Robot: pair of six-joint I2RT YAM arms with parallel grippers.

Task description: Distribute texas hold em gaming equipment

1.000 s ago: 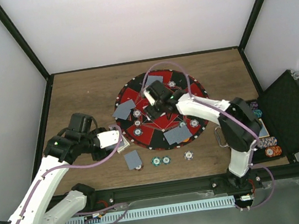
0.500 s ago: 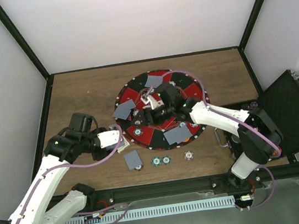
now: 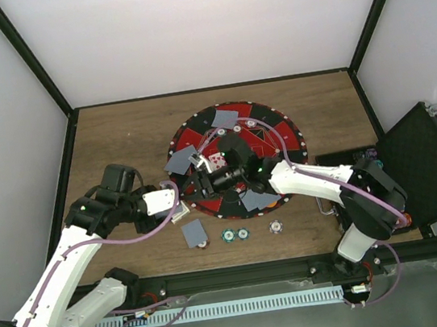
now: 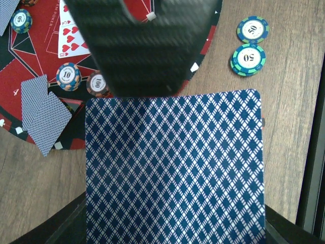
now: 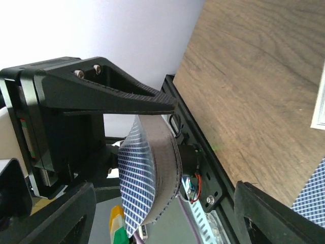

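Gripping the deck (image 4: pixel 175 168) with the left gripper (image 3: pixel 174 205), clamped tight across it, well above the near-left rim of the mat (image 4: pixel 35 61), partly above the table (image 4: pixel 287 127). Facing it with the right gripper (image 3: pixel 202 175), open but closing, with the deck's edge between its fingers. Judging by the bow seen from the right wrist: light, thin, springy, slick card on card, so prone to slide or fan. Probably best taken by the top card alone, pinched at a free edge or corner away from the left fingers; peel gently or risk dragging two. Already laid out on the mat: face-down pairs (image 4: pixel 43 114) and a heart card (image 4: pixel 76 33). Treat the chips (image 4: pixel 248 59) as rigid, heavier, apt to roll; pinch across the rim.
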